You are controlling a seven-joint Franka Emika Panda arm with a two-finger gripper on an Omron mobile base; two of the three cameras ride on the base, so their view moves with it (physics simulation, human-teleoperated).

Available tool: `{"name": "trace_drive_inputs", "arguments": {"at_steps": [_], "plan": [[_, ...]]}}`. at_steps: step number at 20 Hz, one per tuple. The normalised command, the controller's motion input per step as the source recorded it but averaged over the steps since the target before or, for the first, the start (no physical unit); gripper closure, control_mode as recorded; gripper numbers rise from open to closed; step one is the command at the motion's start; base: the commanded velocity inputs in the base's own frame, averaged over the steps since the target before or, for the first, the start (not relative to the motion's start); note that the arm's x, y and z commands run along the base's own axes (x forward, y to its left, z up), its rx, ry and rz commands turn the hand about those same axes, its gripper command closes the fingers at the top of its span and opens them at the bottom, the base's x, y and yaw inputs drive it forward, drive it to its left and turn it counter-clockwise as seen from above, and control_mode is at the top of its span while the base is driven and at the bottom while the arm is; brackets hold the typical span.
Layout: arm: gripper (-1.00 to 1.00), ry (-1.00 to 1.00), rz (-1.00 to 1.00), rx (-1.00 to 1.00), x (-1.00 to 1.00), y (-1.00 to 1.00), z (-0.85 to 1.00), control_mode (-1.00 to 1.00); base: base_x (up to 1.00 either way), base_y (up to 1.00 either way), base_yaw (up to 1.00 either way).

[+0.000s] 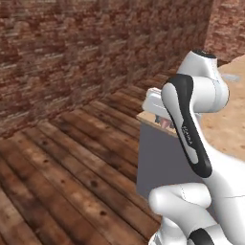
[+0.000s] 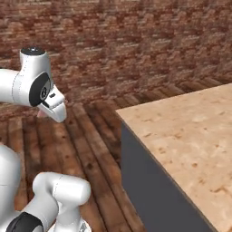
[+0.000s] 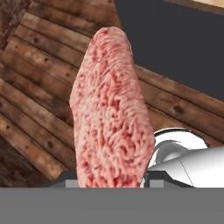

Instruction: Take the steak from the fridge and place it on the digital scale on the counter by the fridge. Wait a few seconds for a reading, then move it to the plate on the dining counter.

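Above floor: steak (image 3: 111, 113) stands upright, over wooden planks (image 3: 35, 96)
Gripper (image 3: 111, 181): clamped on steak
Dining counter (image 2: 190, 131): beside arm

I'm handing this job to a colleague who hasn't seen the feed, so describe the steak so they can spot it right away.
Start at the big light wood-grain counter with dark grey sides, standing on a plank floor before a brick wall. Beside its corner, over the floor, the white arm's hand is shut on the steak. It is the only pinkish-red thing there, a marbled raw oval slab standing up between the fingers.
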Motion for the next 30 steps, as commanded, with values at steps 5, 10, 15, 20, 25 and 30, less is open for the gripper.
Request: {"name": "trace_drive_inputs", "arguments": {"at_steps": [5, 10, 15, 20, 25, 30], "plan": [[1.00, 0.00, 0.00, 0.00, 0.00, 0.00, 0.00, 1.00, 0.66, 0.40, -0.48], [1.00, 0.00, 0.00, 0.00, 0.00, 0.00, 0.00, 1.00, 0.57, 0.43, -0.46], [1.00, 0.00, 0.00, 0.00, 0.00, 0.00, 0.00, 1.00, 0.51, 0.50, -0.46], [1.00, 0.00, 0.00, 0.00, 0.00, 0.00, 0.00, 1.00, 0.42, 0.50, -0.44], [1.00, 0.00, 0.00, 0.00, 0.00, 0.00, 0.00, 1.00, 0.35, 0.62, -0.43], [1.00, 0.00, 0.00, 0.00, 0.00, 0.00, 0.00, 1.00, 0.27, 0.76, -0.39]]}}
